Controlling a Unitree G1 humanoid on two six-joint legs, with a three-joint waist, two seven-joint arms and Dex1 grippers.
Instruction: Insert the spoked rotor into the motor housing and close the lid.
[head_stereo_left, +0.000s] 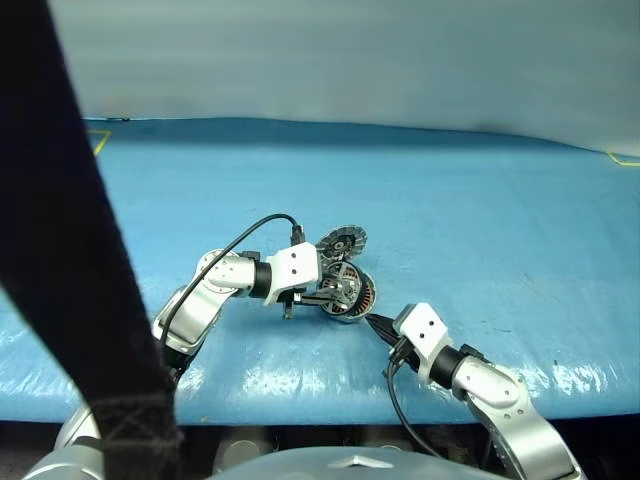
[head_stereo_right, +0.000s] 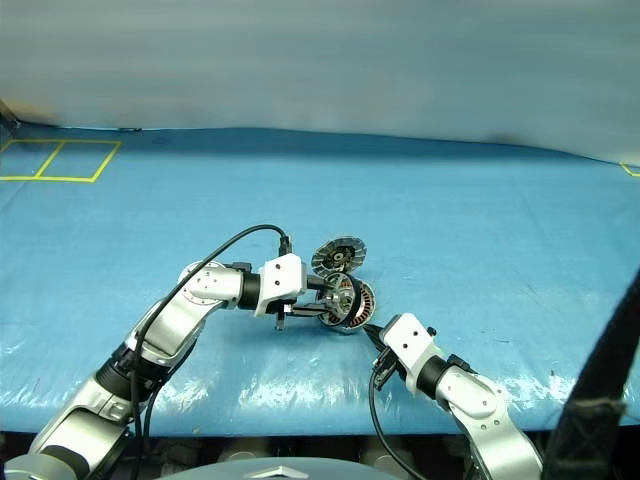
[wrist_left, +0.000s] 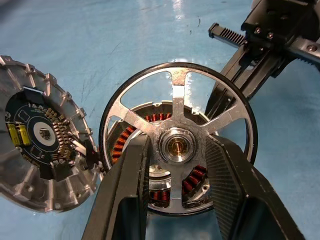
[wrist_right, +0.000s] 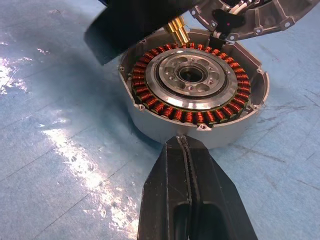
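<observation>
The right gripper (wrist_right: 186, 150), its two black fingers pressed together with nothing between them, pointed at the near side wall of the motor housing (wrist_right: 195, 95), a shallow round grey metal cup holding a ring of copper-brown windings around a silver hub; its tip lay just beside that wall. The housing rested on the blue plastic-covered table (head_stereo_left: 500, 220). The left gripper (wrist_left: 176, 150) reached in from the left, its black fingers (wrist_left: 131, 175) pinching the central hub of the spoked rotor (wrist_left: 178, 105), a wheel-like ring with a dark rim and shiny silver spokes. The rotor was held above the housing, with the windings visible through its spokes. Beyond the housing, and just beside it, the lid (wrist_left: 35, 135), a round grey radially ribbed disc with a dark circuit-board centre, stood tilted, joined to the housing by thin wires.
</observation>
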